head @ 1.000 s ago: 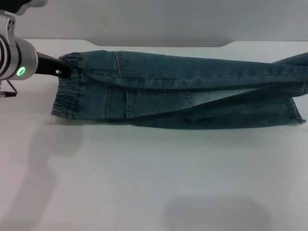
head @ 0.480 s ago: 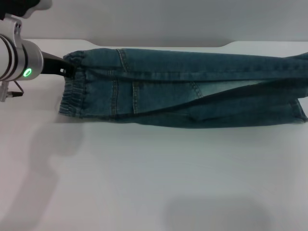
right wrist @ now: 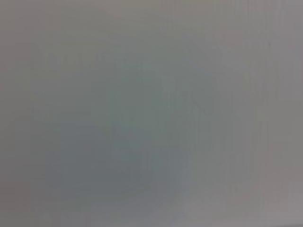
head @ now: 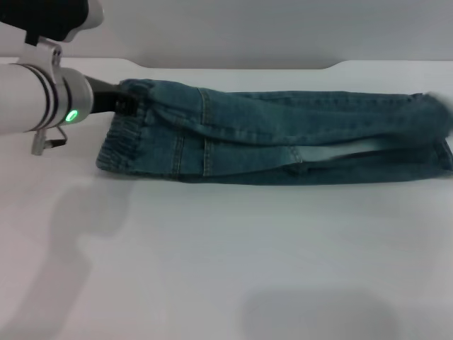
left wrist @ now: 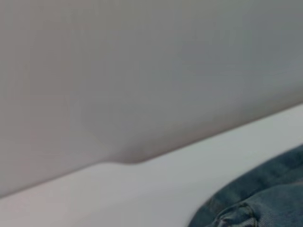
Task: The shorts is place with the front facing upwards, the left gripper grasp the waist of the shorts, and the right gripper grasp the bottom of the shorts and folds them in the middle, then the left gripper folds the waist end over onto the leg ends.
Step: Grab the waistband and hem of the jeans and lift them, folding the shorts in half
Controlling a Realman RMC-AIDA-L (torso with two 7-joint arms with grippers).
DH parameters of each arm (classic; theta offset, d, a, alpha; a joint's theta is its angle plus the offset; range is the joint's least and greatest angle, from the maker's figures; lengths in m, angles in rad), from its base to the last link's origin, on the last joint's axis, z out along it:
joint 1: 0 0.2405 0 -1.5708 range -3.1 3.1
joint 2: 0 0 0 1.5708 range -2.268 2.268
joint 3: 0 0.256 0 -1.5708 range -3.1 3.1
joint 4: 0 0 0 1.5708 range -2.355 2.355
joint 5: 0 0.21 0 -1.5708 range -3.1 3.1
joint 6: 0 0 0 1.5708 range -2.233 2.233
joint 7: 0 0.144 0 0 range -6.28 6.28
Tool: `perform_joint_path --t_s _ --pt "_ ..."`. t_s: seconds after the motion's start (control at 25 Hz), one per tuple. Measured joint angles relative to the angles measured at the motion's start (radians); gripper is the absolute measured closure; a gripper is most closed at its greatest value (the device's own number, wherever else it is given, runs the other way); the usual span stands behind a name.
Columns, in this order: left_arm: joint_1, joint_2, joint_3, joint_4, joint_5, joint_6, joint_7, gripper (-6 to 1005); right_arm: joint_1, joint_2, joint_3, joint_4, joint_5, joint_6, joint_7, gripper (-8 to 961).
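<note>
We saw the left gripper (head: pixel 126 101) pinching the waist of the lengthwise-folded shorts (head: pixel 283 138) on the counter (head: pixel 226 255).

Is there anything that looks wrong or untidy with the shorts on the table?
Slightly. The shorts lie folded lengthwise, but the upper layer sits askew with diagonal creases. The left end effector is at the gathered waistband. No damage is visible.
</note>
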Motion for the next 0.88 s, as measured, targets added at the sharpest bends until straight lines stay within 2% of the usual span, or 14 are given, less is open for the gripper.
perform_joint_path --t_s 0.16,0.48,0.6,0.68,0.88 --pt "0.016 0.0 0.025 0.011 -0.003 0.087 -0.018 881 0.003 0.001 0.001 -0.015 -0.005 -0.025 -0.003 727" --pt "0.019 0.002 0.021 0.023 -0.014 0.124 -0.018 561 -0.028 0.003 -0.026 -0.008 -0.018 -0.093 -0.04 557" --pt "0.036 0.003 0.016 0.011 -0.017 0.165 -0.018 417 -0.044 0.003 -0.049 -0.011 -0.021 -0.156 -0.051 414" --pt "0.048 0.002 0.019 0.0 -0.018 0.183 -0.019 361 -0.054 0.003 -0.064 -0.013 -0.037 -0.196 -0.053 319" --pt "0.059 0.003 0.022 -0.015 -0.019 0.191 -0.018 221 -0.07 0.004 -0.109 -0.037 -0.109 -0.317 -0.054 207"
